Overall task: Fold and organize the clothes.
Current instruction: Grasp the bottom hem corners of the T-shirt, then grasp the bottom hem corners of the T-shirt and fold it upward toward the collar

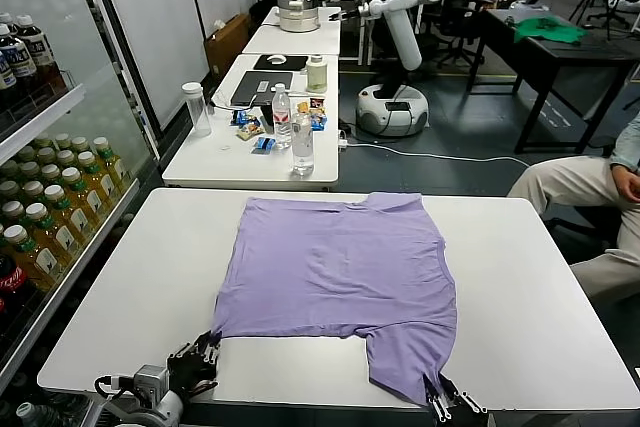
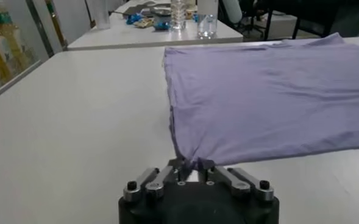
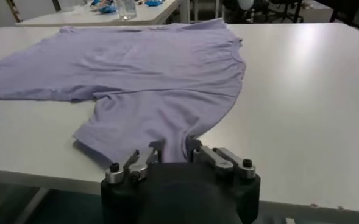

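The thin lavender-purple short-sleeved T-shirt [image 1: 340, 282] lies spread mostly flat on the white rectangular table [image 1: 540, 287], its far edge toward the robot's front and one flap reaching the near edge on the right. The left gripper [image 2: 194, 165] is pinched on the shirt's near left corner, the fabric bunched between its jaws; the right gripper [image 3: 174, 149] is clamped on the near right flap at the table's edge. The risk, as I judge it, is slippage: so soft a cloth held by small pinches could pull free if the arms lift unevenly, and the flap's creases could carry into the fold.
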